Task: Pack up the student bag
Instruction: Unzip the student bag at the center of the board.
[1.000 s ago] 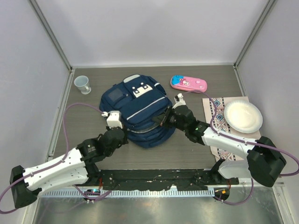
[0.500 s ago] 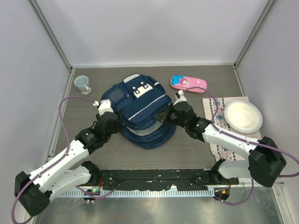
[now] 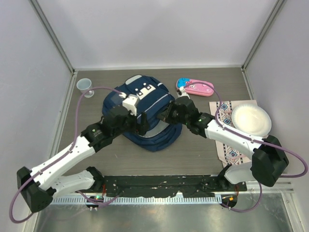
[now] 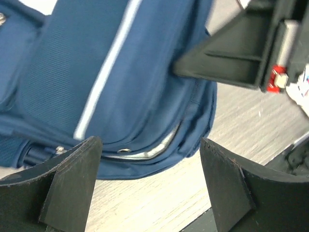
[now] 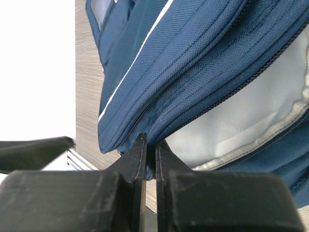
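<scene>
Student bag [image 3: 157,101] sits mid-surface, front face up. Its long axis runs far to near, with the near end tipped slightly right. It is the biggest item on the surface [image 3: 193,157].

Right gripper [image 5: 150,145]: jaws pinched tight on a fold of the bag's navy fabric at the zip line, on the bag's right flank. The fold is lifted, so the pale grey lining [image 5: 251,111] shows just beside the jaws, which means the main compartment is partly open on that side.

Left gripper [image 4: 149,141]: jaws wide, holding nothing. It hovers over the bag's near-left part and points across it toward the right gripper. In the left wrist view the bag fills the space beyond the jaws. I can't tell if the fingers touch the fabric.

Key relation: the mouth of the bag faces right and near, and it lies ahead of the open left jaws, between the two grippers. The left arm is the free one and is close to the opening. The right arm looks committed to holding the flap.

Pink pencil case [image 3: 195,87] lies far-right of the bag, apart from it, just beyond the right wrist. It is nearer the right arm than the left. The left arm would likely have to reach past the bag to get it.

Packing looks barely started, and nothing is visible inside the bag.
</scene>
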Controlling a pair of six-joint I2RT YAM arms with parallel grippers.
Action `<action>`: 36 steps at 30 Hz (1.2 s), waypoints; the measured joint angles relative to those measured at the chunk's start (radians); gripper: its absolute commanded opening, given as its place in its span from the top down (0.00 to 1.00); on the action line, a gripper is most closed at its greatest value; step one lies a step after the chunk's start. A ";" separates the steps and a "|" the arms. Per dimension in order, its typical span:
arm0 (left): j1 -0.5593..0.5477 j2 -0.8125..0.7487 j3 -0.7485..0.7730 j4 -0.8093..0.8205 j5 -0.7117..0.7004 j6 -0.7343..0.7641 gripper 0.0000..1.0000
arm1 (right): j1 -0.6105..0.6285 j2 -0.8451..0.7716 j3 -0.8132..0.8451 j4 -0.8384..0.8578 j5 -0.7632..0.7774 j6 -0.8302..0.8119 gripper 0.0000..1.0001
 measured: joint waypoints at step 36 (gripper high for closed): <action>-0.210 0.253 -0.024 0.247 -0.374 0.305 0.99 | -0.008 0.076 0.160 -0.055 -0.020 -0.040 0.88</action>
